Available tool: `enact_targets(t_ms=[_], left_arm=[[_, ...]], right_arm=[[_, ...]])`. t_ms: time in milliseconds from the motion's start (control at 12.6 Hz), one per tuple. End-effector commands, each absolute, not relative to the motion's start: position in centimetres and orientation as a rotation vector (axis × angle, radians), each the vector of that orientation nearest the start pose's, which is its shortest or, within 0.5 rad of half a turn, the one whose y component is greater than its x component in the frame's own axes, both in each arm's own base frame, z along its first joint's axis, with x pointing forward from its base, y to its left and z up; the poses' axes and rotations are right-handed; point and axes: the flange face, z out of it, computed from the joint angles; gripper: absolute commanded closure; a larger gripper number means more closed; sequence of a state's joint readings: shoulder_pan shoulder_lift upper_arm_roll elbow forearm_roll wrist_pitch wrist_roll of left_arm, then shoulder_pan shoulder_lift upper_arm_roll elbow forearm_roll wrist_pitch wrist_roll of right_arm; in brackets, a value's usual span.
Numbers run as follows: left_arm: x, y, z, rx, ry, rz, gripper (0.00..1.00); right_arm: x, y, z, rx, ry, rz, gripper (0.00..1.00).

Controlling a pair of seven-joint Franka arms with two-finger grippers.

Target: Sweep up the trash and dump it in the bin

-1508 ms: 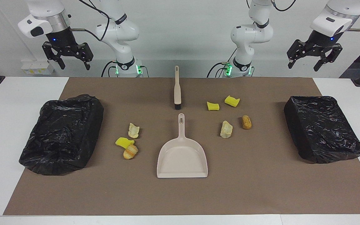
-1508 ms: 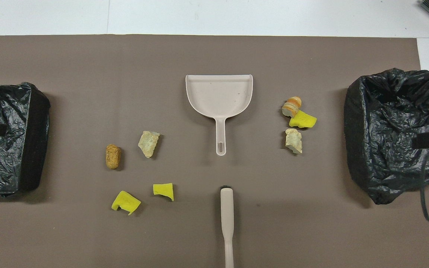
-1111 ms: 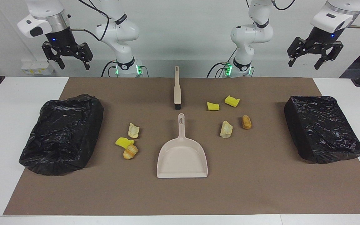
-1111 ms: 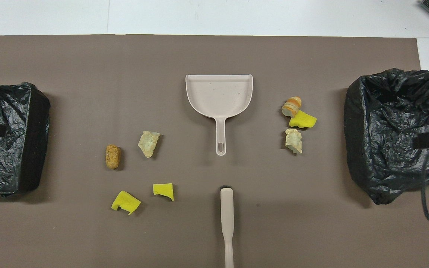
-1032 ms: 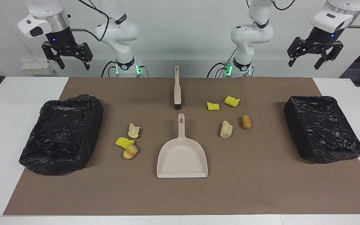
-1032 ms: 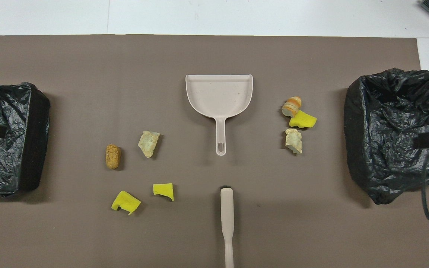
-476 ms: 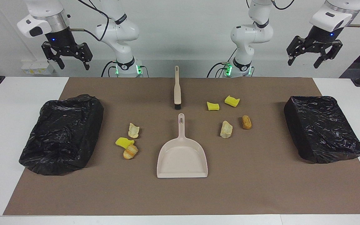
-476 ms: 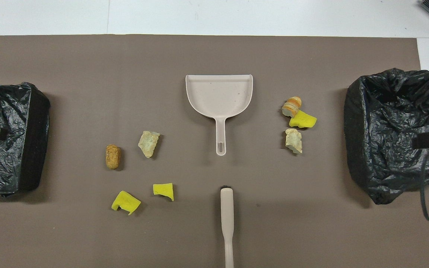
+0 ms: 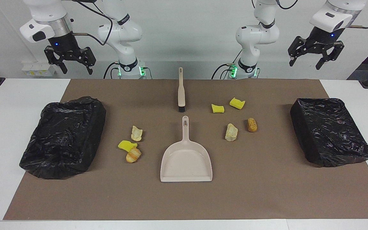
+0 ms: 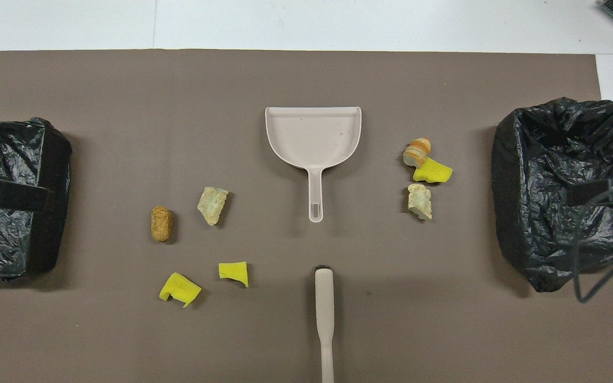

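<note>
Several pieces of trash lie on the brown mat in two clusters. Yellow scraps (image 9: 217,108) (image 9: 237,103), a cream lump (image 9: 231,132) and a brown lump (image 9: 252,124) lie toward the left arm's end. A cream lump (image 9: 136,133), a yellow scrap (image 9: 126,145) and a striped bread piece (image 9: 133,155) lie toward the right arm's end. Black-bagged bins (image 9: 329,131) (image 9: 64,135) stand at each end. My left gripper (image 9: 303,65) and right gripper (image 9: 77,71) hang high in the air, both open and holding nothing.
A beige dustpan (image 9: 186,161) lies mid-table with its handle pointing toward the robots. A beige brush (image 9: 180,91) lies nearer to the robots, in line with that handle, bristles toward the pan. White tabletop (image 9: 18,92) surrounds the mat.
Both raised grippers have shifted a little toward the table's middle. Nothing on the mat has moved.
</note>
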State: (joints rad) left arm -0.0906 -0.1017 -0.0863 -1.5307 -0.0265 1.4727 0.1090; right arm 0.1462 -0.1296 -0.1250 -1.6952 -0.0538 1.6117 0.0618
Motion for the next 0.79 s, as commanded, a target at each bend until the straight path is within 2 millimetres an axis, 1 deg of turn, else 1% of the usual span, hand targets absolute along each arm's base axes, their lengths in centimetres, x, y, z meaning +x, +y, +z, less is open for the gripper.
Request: enact_targets(t_ms=[0, 79, 159, 317, 476, 556, 635, 714], left_arm=[[47.6, -13.8, 66.4, -3.121, 0.525, -0.066, 0.0], [46.6, -15.7, 65.2, -3.116, 0.547, -0.055, 0.0], [45.5, -17.5, 64.0, -3.115, 0.547, -0.047, 0.0], [43.0, -21.5, 61.2, -3.116, 0.552, -0.054, 0.0], [40.1, -26.3, 57.8, -3.118, 0.533, -0.032, 0.0], [38.4, -28.7, 56.0, -3.117, 0.526, -0.021, 0.0], [36.7, -30.7, 54.3, -3.118, 0.53, -0.024, 0.0], [35.2, -32.3, 52.9, -3.118, 0.534, -0.025, 0.0]], right_arm=[[54.8, 4.1, 60.2, -3.158, 0.091, -0.105, 0.0], [56.1, 5.4, 58.5, -3.123, 0.109, -0.105, 0.0], [57.3, 7.5, 56.7, -3.112, 0.111, -0.098, 0.0], [59.2, 12.5, 52.6, -3.116, 0.152, -0.09, 0.0], [60.9, 17.5, 48.4, -3.112, 0.189, -0.115, 0.0], [62.0, 19.5, 46.6, -3.11, 0.208, -0.131, 0.0], [62.5, 20.9, 44.8, -3.097, 0.237, -0.101, 0.0], [62.6, 22.8, 43.7, -3.059, 0.241, -0.058, 0.0]])
